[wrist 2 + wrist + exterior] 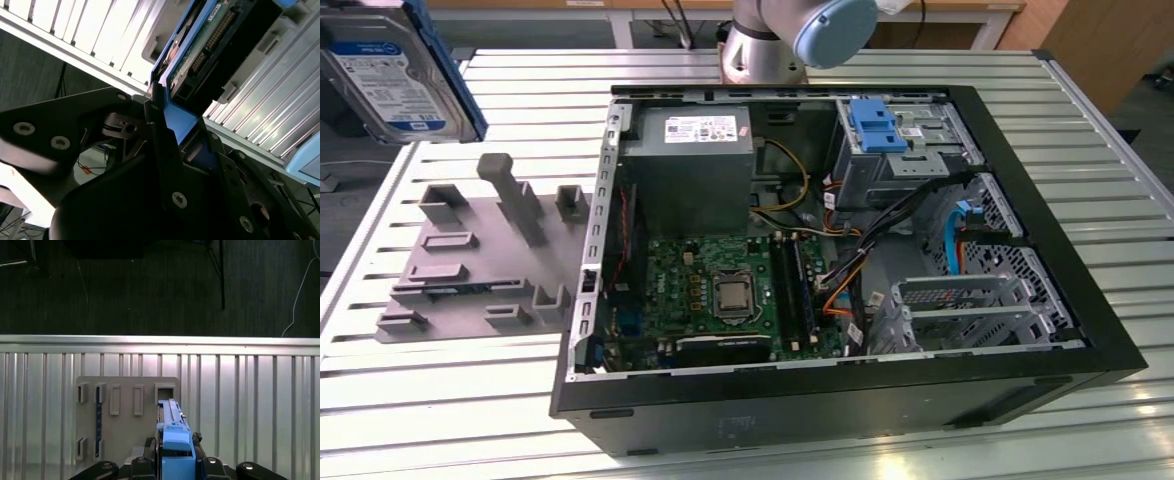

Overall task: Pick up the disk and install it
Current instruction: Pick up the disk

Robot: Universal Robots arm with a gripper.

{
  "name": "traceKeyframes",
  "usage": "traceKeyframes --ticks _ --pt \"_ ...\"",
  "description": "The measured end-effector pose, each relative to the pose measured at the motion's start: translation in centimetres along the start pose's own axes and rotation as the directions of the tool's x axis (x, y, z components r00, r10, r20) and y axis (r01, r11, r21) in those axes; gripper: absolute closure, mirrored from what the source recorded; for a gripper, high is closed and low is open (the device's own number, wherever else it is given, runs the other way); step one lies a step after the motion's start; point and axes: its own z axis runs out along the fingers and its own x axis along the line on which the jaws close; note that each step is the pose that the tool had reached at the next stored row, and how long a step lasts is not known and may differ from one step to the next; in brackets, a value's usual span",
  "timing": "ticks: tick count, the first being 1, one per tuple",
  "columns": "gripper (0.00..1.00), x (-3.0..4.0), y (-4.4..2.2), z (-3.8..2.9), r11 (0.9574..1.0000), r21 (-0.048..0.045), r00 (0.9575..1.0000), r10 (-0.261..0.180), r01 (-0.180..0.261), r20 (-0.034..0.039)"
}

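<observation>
The disk (394, 70), a flat silver metal hard drive with a white-and-blue label and blue plastic side rails, hangs in the air, clear of the slatted tabletop (480, 400). It looks rigid, dense for its size and sensitive to knocks. The rails seem the safest place to grip, away from the exposed circuit board. In the second wrist view the black jaws are clamped on one blue rail end, with the disk jutting out beyond them. In the first wrist view it hangs edge-on above a grey slotted holder (125, 410) near a tabletop edge. An open computer case (854, 420) lies beside that holder.
</observation>
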Motion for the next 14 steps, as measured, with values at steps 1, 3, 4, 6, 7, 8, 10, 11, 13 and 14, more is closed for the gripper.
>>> traceKeyframes --ticks 1,3,4,6,7,8,10,11,13,14 --pt "0.64 0.00 0.00 -0.25 1.0000 0.0001 1.0000 0.000 0.000 0.0000" --pt "0.64 -0.01 0.00 -0.70 1.0000 -0.0001 1.0000 0.000 0.000 -0.0001" --pt "0.64 -0.01 0.01 -0.91 1.0000 -0.0001 1.0000 0.000 0.000 -0.0001" --pt "0.64 -0.02 0.00 -1.50 1.0000 0.0000 1.0000 0.000 0.000 0.0000" --pt "0.64 -0.02 0.00 -1.68 1.0000 0.0000 1.0000 0.000 0.000 0.0000" --pt "0.64 -0.02 0.01 -1.86 1.0000 0.0000 1.0000 0.000 0.000 0.0000" --pt "0.64 -0.04 0.01 -2.48 1.0000 -0.0001 1.0000 0.000 0.000 -0.0001" --pt "0.64 -0.05 0.01 -2.69 1.0000 0.0001 1.0000 0.000 0.000 0.0000" --pt "0.64 -0.06 0.02 -3.20 1.0000 -0.0001 1.0000 0.000 0.000 0.0000" --pt "0.64 -0.06 0.02 -3.44 1.0000 -0.0001 1.0000 0.000 0.000 -0.0001"
